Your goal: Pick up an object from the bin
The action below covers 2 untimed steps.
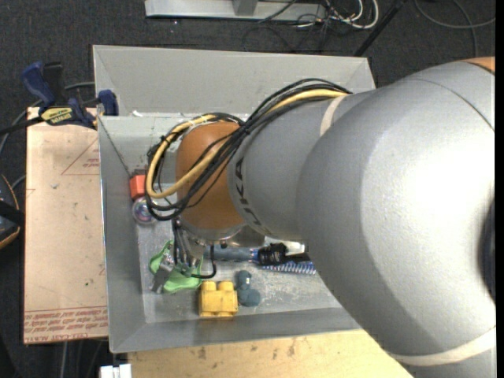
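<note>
The end effector point(186, 266) sits low in the near-left part of the bin point(118, 235), with its tip right at a green thing point(175, 282). This is a bright plastic piece of uneven shape.

The green thing lies under the tip and spreads slightly left and near of it. The relation the next move turns on is therefore almost purely vertical, and little sideways travel looks needed. Its long axis seems to run from far-left to near-right, though the tip covers its middle, so this is a guess.

I cannot tell whether the end effector is open or closed, or whether it has hold of anything. It appears to touch the green thing, but no grip is visible.

The bin holds 6 other things that I can make out:
- A yellow block point(217, 299) lies just right and near of the green thing and is its closest neighbour.
- A small grey lump point(249, 294) lies just beside the block on the right.
- A blue brush point(287, 267) lies further right, running left to right.
- A black piece point(274, 253) lies just far of the brush.
- An orange piece point(138, 186) sits by the left wall, well apart from the tip.
- A purplish ball point(143, 211) sits just near of the orange piece.

The arm point(378, 211) hides the far and right parts of the bin.

Any lift should be straight up, since the yellow block is close enough to be nudged.
</note>
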Available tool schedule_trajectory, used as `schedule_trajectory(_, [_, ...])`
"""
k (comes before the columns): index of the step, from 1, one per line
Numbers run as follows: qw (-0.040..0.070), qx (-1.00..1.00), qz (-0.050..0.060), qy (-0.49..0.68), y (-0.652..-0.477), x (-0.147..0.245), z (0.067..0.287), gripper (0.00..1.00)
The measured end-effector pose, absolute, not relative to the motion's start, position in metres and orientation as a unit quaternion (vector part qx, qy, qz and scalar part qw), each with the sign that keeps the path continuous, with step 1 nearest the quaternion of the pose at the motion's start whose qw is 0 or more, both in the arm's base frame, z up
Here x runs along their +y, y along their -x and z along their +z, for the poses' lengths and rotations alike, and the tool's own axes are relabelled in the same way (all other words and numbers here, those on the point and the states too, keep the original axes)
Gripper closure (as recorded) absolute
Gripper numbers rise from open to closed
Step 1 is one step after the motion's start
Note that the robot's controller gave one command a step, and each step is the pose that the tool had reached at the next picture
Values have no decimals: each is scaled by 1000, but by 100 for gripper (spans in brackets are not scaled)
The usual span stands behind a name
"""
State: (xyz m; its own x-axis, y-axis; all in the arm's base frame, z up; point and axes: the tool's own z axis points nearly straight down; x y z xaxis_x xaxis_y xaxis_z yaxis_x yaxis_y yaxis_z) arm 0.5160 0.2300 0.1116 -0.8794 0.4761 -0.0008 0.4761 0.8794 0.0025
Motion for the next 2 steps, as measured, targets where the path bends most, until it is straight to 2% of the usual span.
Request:
schedule_trajectory(1, [2,970,2,-244,-517,230,154,100])
schedule_trajectory(2, [1,970,1,-243,-517,231,178,100])
